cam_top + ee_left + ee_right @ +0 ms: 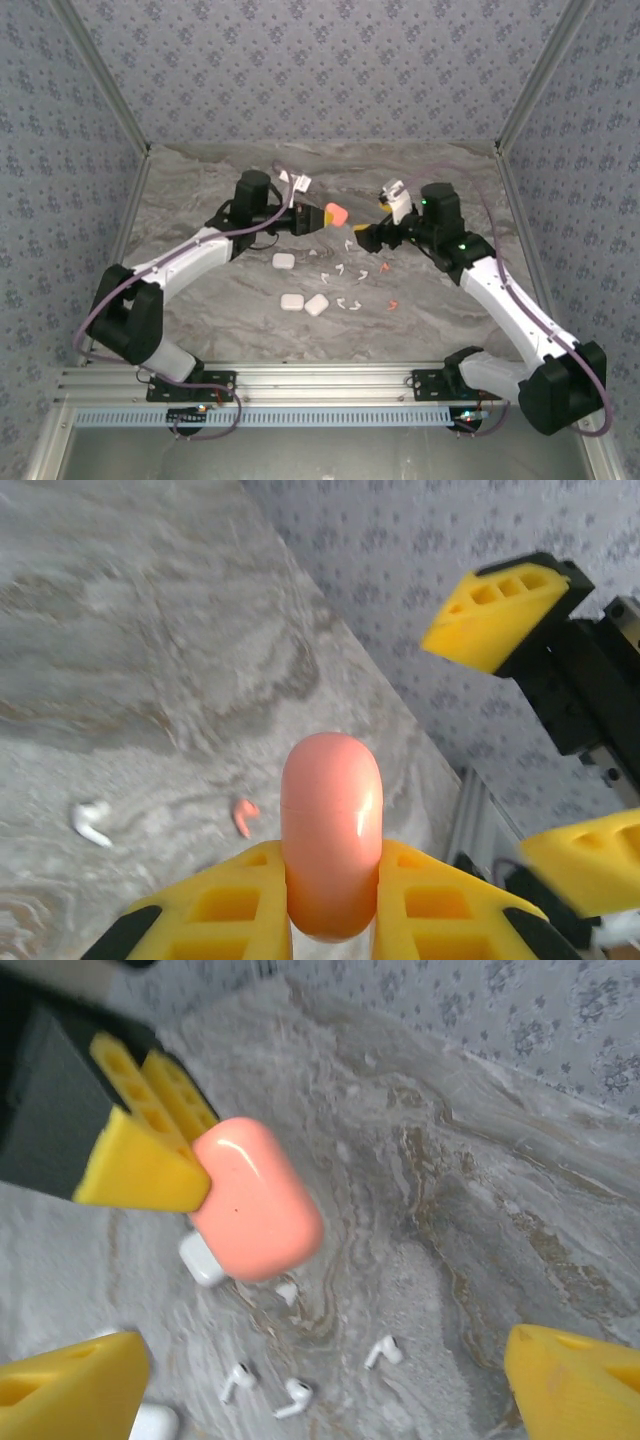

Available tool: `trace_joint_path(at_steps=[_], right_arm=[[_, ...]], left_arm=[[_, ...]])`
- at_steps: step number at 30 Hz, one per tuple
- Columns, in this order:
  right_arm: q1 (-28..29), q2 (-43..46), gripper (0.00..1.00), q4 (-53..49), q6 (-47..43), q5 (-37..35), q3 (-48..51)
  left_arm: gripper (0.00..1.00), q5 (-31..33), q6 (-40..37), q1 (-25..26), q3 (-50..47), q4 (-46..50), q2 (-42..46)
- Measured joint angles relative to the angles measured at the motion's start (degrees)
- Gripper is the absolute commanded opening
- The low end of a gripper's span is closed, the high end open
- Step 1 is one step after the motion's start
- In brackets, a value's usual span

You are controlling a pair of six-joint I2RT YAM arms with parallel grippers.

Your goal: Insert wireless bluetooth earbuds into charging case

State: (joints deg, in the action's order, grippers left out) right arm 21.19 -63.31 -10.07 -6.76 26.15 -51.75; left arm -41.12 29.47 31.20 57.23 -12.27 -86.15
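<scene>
Surface: grey marbled table, patterned wallpaper walls round it.
Left gripper: clenched on coral charging case, held up off the table, likely presenting it to the other arm.
Case lid: looks closed; would need opening before any bud goes in.
Right gripper: jaws spread wide, empty, just beside the case, facing it.
Earbuds: white earbuds and coral earbuds loose on table between arms, none seated.
White cases: three, lying flat near the buds.
</scene>
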Motion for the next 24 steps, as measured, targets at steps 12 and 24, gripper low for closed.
trace_joint_path(at_steps=[12, 24], right_arm=[[-3.1, -1.4, 0.87, 13.9, 14.8, 13.0, 3.1], [-1.3, -5.0, 0.79, 20.4, 18.5, 13.8, -0.3]], left_arm=[[0.00, 4.6, -3.8, 2.4, -8.9, -19.4, 9.6], [0.00, 4.3, -10.0, 3.3, -8.0, -19.1, 11.5]])
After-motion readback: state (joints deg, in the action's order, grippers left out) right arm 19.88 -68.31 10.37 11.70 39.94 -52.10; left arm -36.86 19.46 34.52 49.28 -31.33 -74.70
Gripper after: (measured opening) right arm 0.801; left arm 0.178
